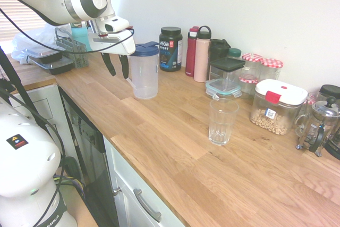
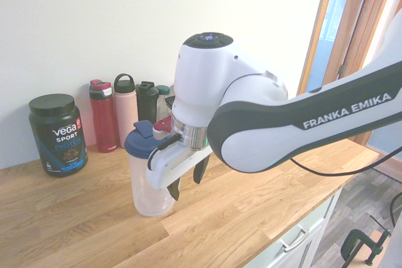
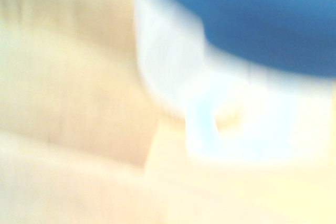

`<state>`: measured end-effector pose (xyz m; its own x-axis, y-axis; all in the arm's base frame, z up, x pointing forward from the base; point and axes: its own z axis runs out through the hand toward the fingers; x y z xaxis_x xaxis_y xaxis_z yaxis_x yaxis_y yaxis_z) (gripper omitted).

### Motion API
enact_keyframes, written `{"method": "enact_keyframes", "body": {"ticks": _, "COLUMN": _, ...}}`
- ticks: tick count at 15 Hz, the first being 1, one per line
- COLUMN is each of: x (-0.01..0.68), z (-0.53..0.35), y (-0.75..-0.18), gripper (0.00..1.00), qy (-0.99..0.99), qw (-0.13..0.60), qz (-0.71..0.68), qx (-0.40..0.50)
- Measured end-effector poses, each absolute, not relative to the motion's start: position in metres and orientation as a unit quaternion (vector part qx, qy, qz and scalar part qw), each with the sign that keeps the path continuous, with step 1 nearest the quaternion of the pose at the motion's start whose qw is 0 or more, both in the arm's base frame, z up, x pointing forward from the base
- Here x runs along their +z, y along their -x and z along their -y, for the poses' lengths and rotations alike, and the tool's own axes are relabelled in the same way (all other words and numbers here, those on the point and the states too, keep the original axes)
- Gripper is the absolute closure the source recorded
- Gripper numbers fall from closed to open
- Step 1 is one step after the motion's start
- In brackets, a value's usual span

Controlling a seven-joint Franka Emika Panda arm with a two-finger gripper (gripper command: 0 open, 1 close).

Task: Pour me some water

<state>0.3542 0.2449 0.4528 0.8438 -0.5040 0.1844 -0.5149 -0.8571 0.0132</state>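
Your gripper (image 1: pixel 117 65) is sitting just beside the blue-lidded pitcher (image 1: pixel 144 70), fingers spread apart with nothing between them, on the handle side by the look of it, so I'd guess you're lining up for a handle grab. The pitcher stands upright on the wooden counter (image 1: pixel 170 147), and the empty glass (image 1: pixel 222 121) waits well apart, in open space, handy for pouring.

The black round protein tub (image 2: pixel 58 134) has "vega SPORT PROTEIN" on its label; the white robot arm (image 2: pixel 326 117) has "FRANKA EMIKA" on it.
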Motion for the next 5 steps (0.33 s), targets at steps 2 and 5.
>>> {"method": "enact_keyframes", "body": {"ticks": 2, "x": 0.467, "z": -0.225, "y": -0.340, "gripper": 0.00, "qy": -0.974, "qw": 0.038, "qz": 0.220, "qx": 0.034}}
{"method": "enact_keyframes", "body": {"ticks": 5, "x": 0.491, "z": -0.175, "y": -0.329, "gripper": 0.00, "qy": -0.980, "qw": 0.045, "qz": 0.195, "qx": -0.014}}
